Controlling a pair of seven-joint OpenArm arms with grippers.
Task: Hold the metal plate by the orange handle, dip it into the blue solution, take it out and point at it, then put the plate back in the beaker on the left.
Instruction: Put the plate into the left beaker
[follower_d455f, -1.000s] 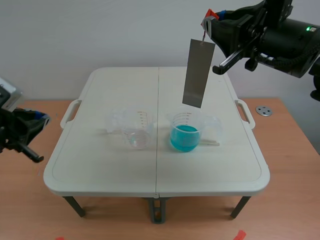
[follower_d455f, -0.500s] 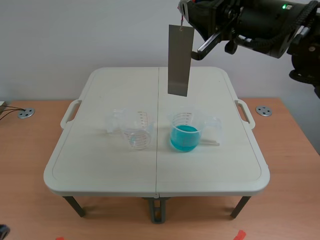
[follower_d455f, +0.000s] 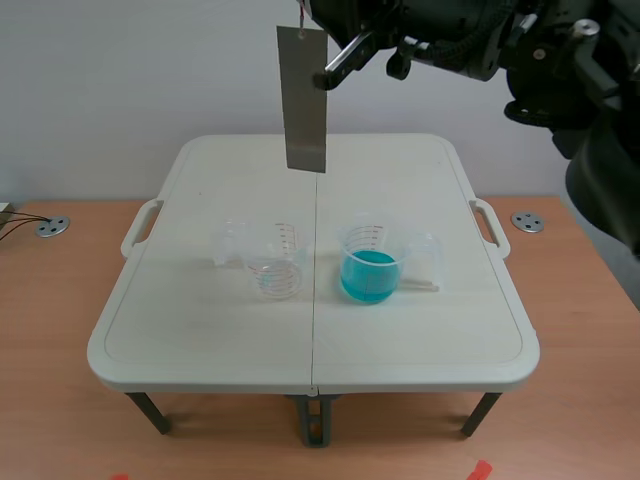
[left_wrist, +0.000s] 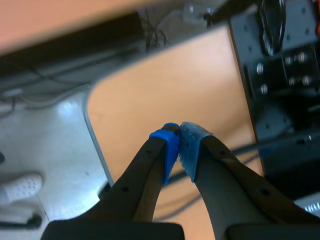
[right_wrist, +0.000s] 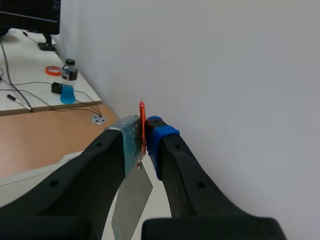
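The grey metal plate (follower_d455f: 303, 98) hangs upright high over the table's far middle, above and behind the empty clear beaker (follower_d455f: 274, 262) on the left. The beaker with blue solution (follower_d455f: 370, 266) stands to its right. My right arm crosses the scene's top; its gripper (follower_d455f: 318, 12) is at the plate's top end. In the right wrist view the right gripper (right_wrist: 142, 131) is shut on the thin orange handle (right_wrist: 142, 117), with the plate (right_wrist: 130, 202) dangling below. The left gripper (left_wrist: 178, 134) is shut on nothing, off the table over the wooden desk, and does not show in the scene view.
The white folding table (follower_d455f: 200, 340) stands on a wooden desk. A round metal disc (follower_d455f: 527, 221) lies on the desk to the right and another (follower_d455f: 52, 226) to the left. A black equipment frame (left_wrist: 282, 75) stands near the left gripper.
The right arm has swung left with the plate, from above the blue beaker to above and behind the empty one. The left arm has left the scene view.
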